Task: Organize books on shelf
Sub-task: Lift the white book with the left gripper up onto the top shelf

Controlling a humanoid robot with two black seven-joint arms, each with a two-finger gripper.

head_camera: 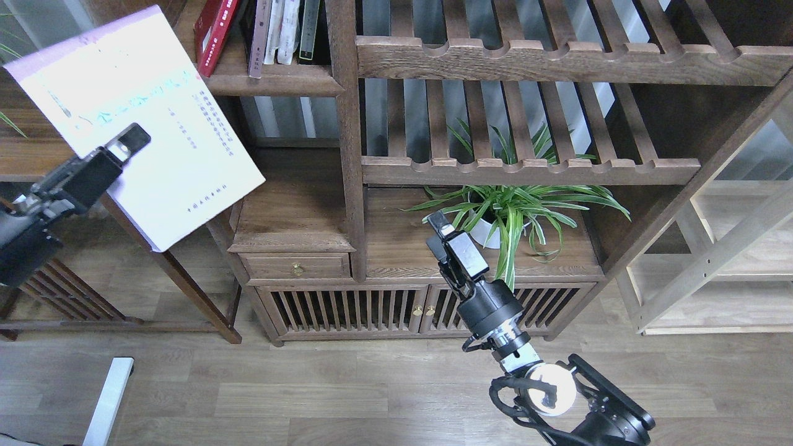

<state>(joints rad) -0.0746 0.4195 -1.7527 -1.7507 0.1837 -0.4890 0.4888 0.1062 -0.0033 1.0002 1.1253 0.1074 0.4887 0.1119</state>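
Note:
My left gripper (pixel 133 137) is shut on the white and pale lilac book (pixel 161 155) and holds it up at the far left, tilted, in front of the cabinet's left post. The bright red book (pixel 214 34) leans on the dark-brown shelf (pixel 272 80) at the top, next to thin upright books (pixel 282 28). The maroon book is on that shelf too. My right gripper (pixel 437 224) is empty, low in the middle, in front of the lower board; its fingers are seen from the side.
A potted spider plant (pixel 502 214) stands on the lower board just right of my right gripper. Slatted shelves (pixel 526 59) with scalloped rails fill the cabinet's right side. A drawer unit (pixel 297 263) sits below. A pale wood rack (pixel 731 248) stands at the right. A dark side table (pixel 37 155) is at the left.

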